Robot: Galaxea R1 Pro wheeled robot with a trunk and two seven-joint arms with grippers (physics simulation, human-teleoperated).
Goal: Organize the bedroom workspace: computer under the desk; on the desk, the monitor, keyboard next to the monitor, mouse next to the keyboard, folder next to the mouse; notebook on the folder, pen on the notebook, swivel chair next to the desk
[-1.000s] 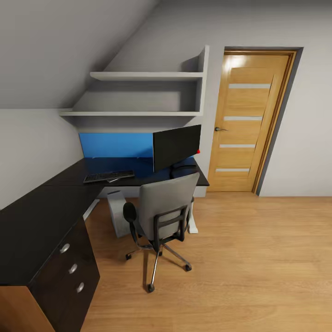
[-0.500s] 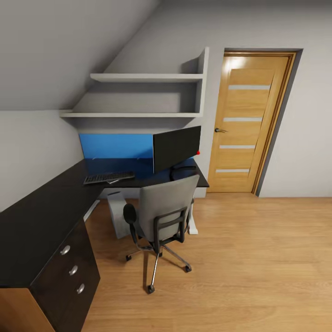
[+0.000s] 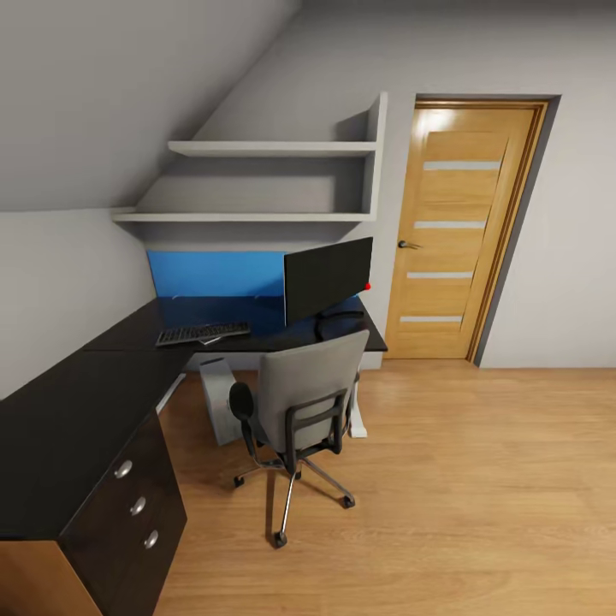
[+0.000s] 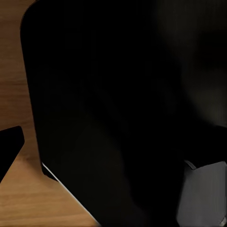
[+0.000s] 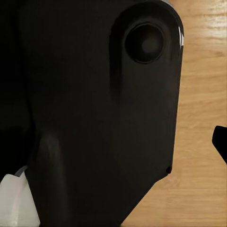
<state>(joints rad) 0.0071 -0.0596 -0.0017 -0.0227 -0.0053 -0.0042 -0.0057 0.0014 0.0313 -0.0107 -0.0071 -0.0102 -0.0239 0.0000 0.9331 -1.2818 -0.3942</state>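
So far monitor [image 3: 328, 277] and keyboard [image 3: 203, 331] sit on my worktop [image 3: 68, 411]; chair [image 3: 304, 402] unplaced, end effector state indiscernible.

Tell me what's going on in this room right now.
Nothing is being handled at this moment. The robot is looking across a bedroom at an L-shaped desk. The monitor and keyboard are already on it, the computer stands beneath it, and the swivel chair sits in front with its back to the camera. Its seat is hidden, so I can't tell what lies on it.
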